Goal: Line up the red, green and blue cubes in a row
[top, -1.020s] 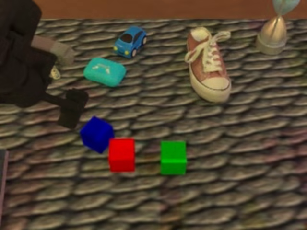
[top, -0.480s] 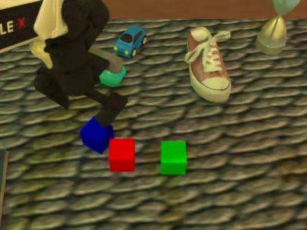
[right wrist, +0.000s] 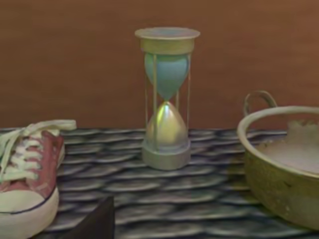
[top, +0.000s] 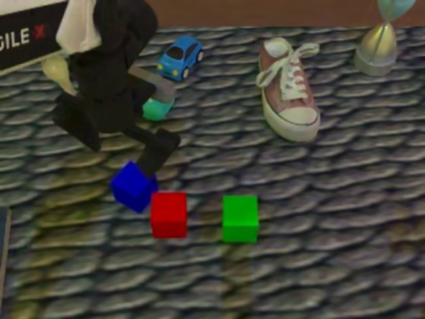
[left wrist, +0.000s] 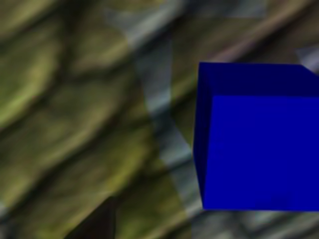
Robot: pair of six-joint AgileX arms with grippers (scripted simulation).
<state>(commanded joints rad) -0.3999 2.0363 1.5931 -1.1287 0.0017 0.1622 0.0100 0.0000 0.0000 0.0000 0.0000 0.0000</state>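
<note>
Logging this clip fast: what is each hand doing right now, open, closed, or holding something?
Left hand: low over the blue cube; open or closed cannot be told, no grip visible.
Right hand: holding nothing.

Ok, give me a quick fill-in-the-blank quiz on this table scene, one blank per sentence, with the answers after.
1. The left gripper hovers over the ____ cube.
2. The red cube lies between the blue cube and the ____ cube.
3. The pink sneaker lies left of the ____.
4. The toy car is colored ____.

Answers: blue; green; hourglass; blue
</note>
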